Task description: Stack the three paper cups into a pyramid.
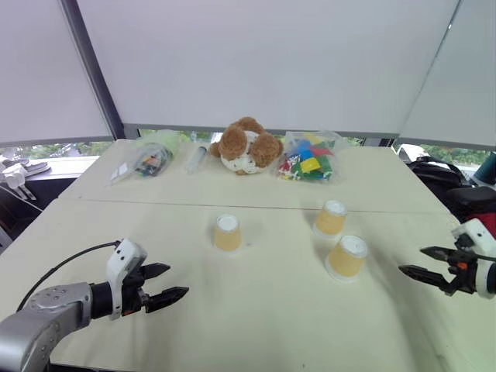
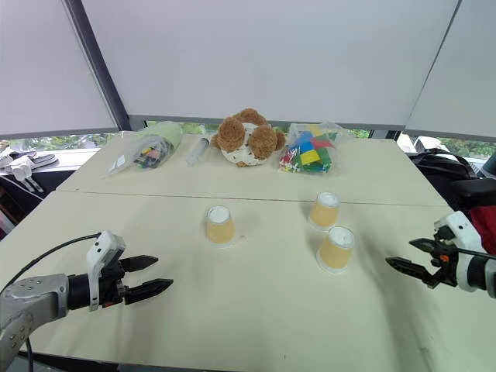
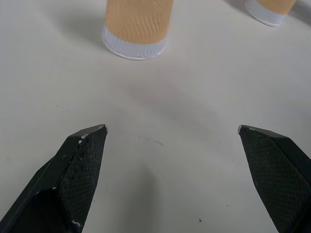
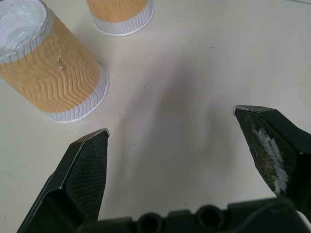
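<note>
Paper cups [image 1: 228, 232] [image 1: 331, 218] [image 1: 346, 256] stand upturned and unstacked; both grippers' [image 1: 172, 283] [image 1: 415, 262] jaws apart, holding nothing.

A lab-like room: pale worktables [image 1: 256, 310] below blind-covered windows [image 1: 256, 62], bagged test props [image 1: 308, 159]

cream table [image 1: 256, 310]; three paper cups [image 1: 228, 232], plush toy [image 1: 246, 146], bags [image 1: 310, 157]

No text, label, brand, number or sign can be read anywhere in these pictures.
</note>
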